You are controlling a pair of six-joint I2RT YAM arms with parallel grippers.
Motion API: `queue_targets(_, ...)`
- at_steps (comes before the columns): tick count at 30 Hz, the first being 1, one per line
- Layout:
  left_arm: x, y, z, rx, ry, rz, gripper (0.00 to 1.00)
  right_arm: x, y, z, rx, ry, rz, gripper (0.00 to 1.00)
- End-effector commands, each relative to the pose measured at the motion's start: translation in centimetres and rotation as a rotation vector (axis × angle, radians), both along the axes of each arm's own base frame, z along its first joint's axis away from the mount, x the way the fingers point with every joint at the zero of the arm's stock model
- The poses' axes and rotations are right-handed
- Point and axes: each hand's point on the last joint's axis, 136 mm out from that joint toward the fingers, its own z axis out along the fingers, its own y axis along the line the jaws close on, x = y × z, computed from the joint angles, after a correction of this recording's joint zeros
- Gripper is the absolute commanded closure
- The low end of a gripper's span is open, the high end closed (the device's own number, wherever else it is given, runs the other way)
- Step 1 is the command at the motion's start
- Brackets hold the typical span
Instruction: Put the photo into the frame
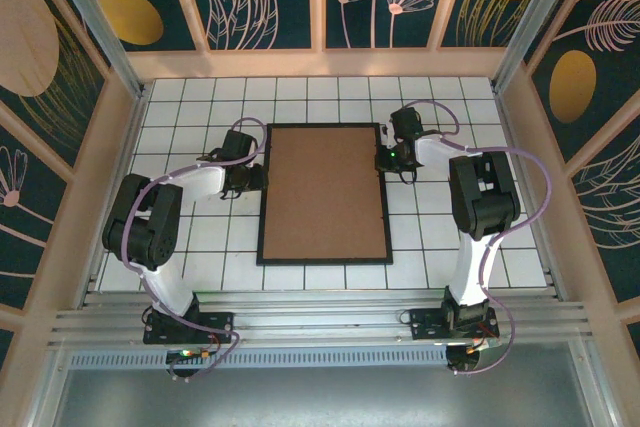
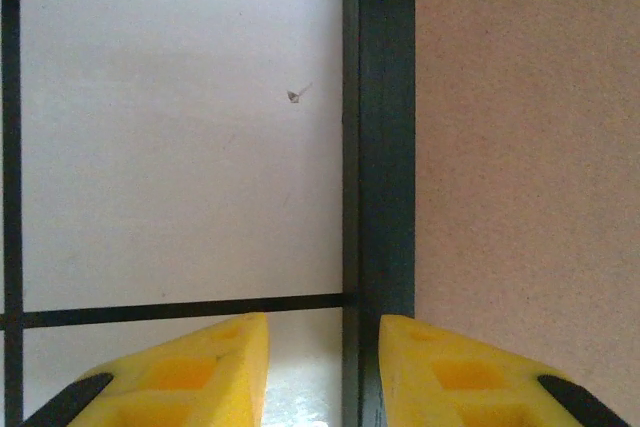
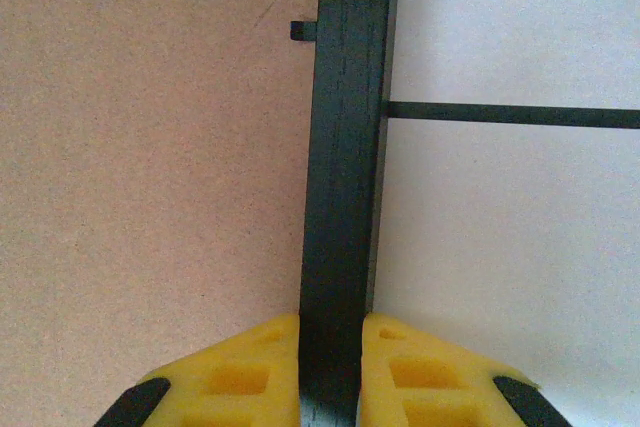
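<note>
The black frame (image 1: 322,260) lies flat in the middle of the tiled table, with a plain brown backing board (image 1: 325,192) inside its moulding. The photo is hidden. My left gripper (image 1: 258,179) is at the frame's left side. In the left wrist view its yellow jaws (image 2: 323,367) stand open astride the left moulding (image 2: 385,147), which runs close to the right finger, with bare tile beside the left finger. My right gripper (image 1: 386,160) is at the right side, its jaws (image 3: 330,367) shut on the right moulding (image 3: 345,147).
The white tiled table (image 1: 200,117) extends on both sides of the frame. A small black tab (image 3: 302,30) sticks out of the right moulding over the backing board (image 3: 150,167). Patterned walls enclose the table, and a metal rail (image 1: 320,322) runs along its near edge.
</note>
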Motion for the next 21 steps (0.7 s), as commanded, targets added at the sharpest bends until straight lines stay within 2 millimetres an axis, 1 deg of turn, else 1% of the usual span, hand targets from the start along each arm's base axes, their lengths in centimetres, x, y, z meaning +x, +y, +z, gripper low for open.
queue_targets(1, -0.2, -0.9, 0.5, -0.051, -0.005, -0.012, 0.64, -1.3, 0.2, -2.0, -0.046, 0.055, 0.041, 0.83)
queue_targets(5, -0.1, -1.3, 0.4, -0.061, -0.008, -0.021, 0.64, -1.3, 0.3, -2.0, -0.043, 0.057, 0.042, 0.83)
queue_targets(6, -0.8, -1.1, -0.4, -0.055, 0.013, -0.023, 0.63, -1.3, 0.3, -2.0, -0.041, 0.056, 0.043, 0.83)
queue_targets(7, -0.9, -1.1, -0.7, -0.055, 0.019, -0.022, 0.64, -1.3, 0.3, -2.0, -0.039, 0.055, 0.043, 0.83)
queue_targets(15, -1.6, -1.3, -1.7, -0.045, 0.041, -0.033, 0.63, -1.4, 0.5, -1.8, -0.037, 0.054, 0.044, 0.83)
queue_targets(21, -1.5, -1.7, -2.1, -0.016, 0.043, -0.053, 0.62, -1.5, 0.7, -1.9, -0.035, 0.054, 0.049, 0.83)
